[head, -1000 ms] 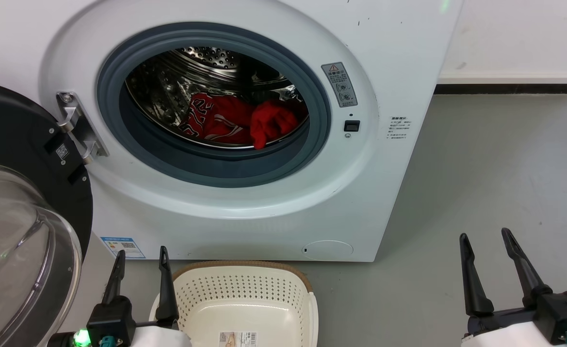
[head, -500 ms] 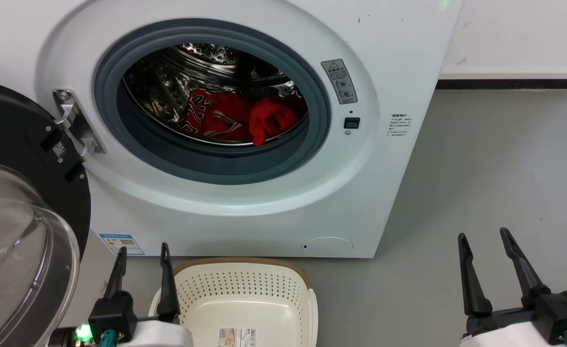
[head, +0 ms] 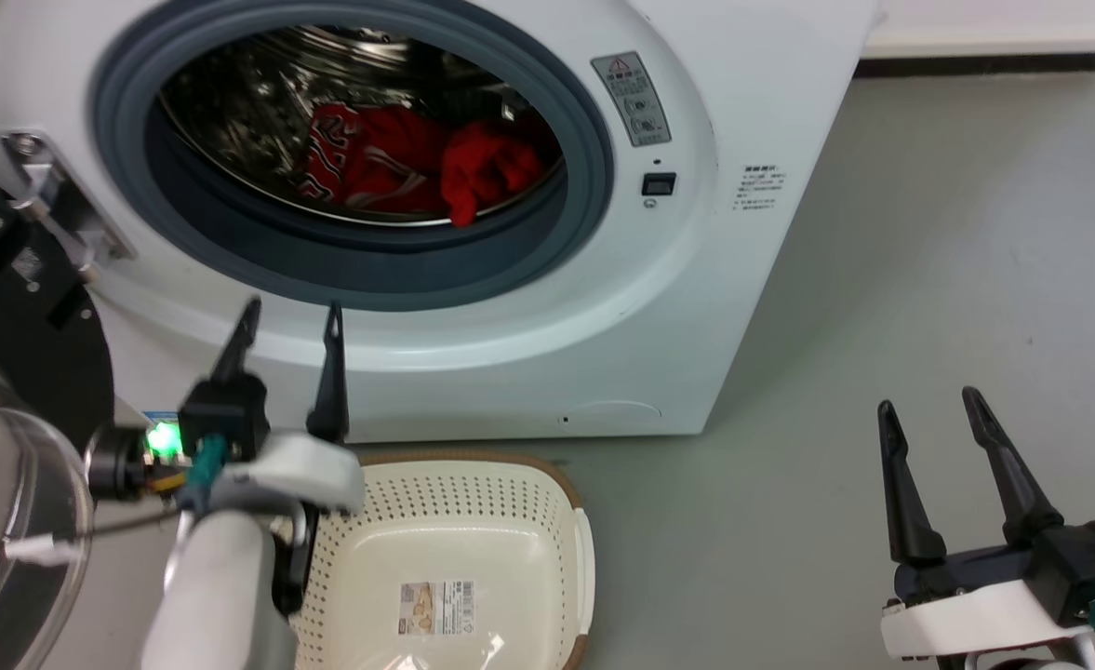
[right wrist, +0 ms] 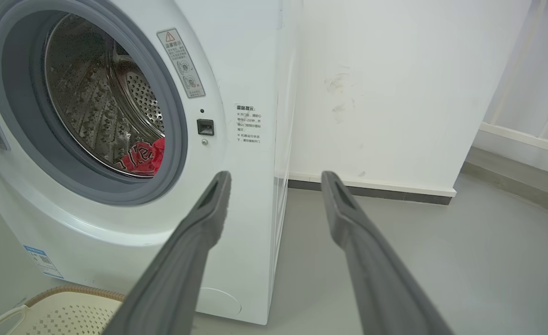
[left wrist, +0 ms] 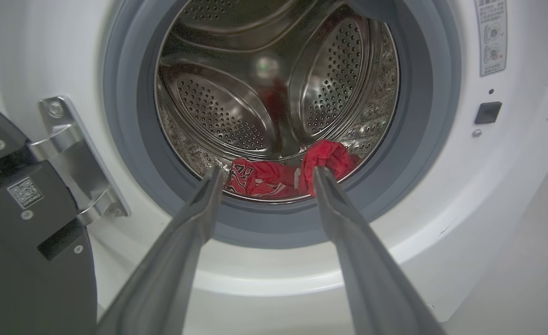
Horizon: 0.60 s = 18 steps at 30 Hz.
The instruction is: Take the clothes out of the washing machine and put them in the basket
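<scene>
1. As the head camera dipped, the washing machine (head: pixel 696 279) slid toward the frame's upper left.
2. The basket (head: pixel 459 459) sat empty at bottom centre.
3. The left gripper (head: pixel 292 305) had moved from beside the basket to the machine's front, fingers spread and empty; the right gripper (head: pixel 928 400), lower right, stayed open.
4. The clothes (head: pixel 398 167) remained in the drum (head: pixel 231 121), upper centre: the reach had likely begun.
</scene>
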### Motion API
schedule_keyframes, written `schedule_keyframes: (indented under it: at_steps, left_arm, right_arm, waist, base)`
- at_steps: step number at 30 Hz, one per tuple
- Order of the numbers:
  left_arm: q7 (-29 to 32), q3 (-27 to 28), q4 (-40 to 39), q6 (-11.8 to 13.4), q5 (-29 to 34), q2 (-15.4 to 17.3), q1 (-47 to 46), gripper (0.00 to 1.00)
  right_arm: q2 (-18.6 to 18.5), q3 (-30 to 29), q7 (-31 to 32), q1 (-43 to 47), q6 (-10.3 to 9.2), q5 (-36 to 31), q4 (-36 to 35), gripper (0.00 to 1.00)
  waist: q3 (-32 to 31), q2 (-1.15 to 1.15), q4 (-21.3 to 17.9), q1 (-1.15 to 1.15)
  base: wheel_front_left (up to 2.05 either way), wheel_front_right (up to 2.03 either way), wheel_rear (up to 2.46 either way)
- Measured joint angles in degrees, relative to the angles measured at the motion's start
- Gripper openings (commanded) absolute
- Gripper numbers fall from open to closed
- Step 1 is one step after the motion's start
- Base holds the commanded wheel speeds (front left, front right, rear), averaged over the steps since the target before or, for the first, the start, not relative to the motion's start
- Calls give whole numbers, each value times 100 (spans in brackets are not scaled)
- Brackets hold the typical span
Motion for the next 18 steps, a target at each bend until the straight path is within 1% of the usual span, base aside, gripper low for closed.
schedule_keyframes:
  at_steps: [4, 5, 6, 10, 13, 14, 15, 18]
  left_arm:
    - [-1, -75, 602, -132, 102, 179, -898, 100]
    - [0, -88, 936, -201, 104, 282, -1373, 100]
    - [-1, -119, 1063, -203, 125, 321, -1599, 100]
    - [26, -267, 1746, -285, 209, 369, -2458, 100]
    - [197, -381, 2206, -353, 259, 437, -3109, 100]
    - [197, -381, 2206, -353, 259, 437, -3109, 100]
    - [304, -435, 2461, -403, 282, 486, -3482, 100]
    - [524, -498, 2875, -460, 298, 593, -3995, 100]
  right_arm:
    - [0, -4, 0, -160, 0, 1, -23, 100]
    - [0, 5, 0, -242, 0, 2, -34, 100]
    - [-1, 10, 0, -286, 0, 4, -42, 100]
    - [-1, 2, 0, -524, 0, 66, -79, 100]
    - [-1, -9, 0, -701, 0, 142, -97, 100]
    - [-1, -9, 0, -701, 0, 142, -97, 100]
    - [-1, -5, 0, -822, 0, 211, -118, 100]
    - [-2, 20, 0, -981, 0, 326, -133, 100]
  waist:
    - [276, 0, -125, 0]
    - [423, 0, -191, 0]
    - [503, 0, -226, 0]
    - [847, 0, -351, 1]
    - [1134, 0, -445, 1]
    - [1134, 0, -445, 1]
    - [1338, 0, -512, 1]
    - [1641, 0, -616, 1]
  base:
    - [0, 0, 0]
    - [0, 0, 0]
    - [0, 0, 0]
    - [0, 0, 0]
    - [0, 0, 0]
    - [0, 0, 0]
    - [0, 0, 0]
    - [0, 0, 0]
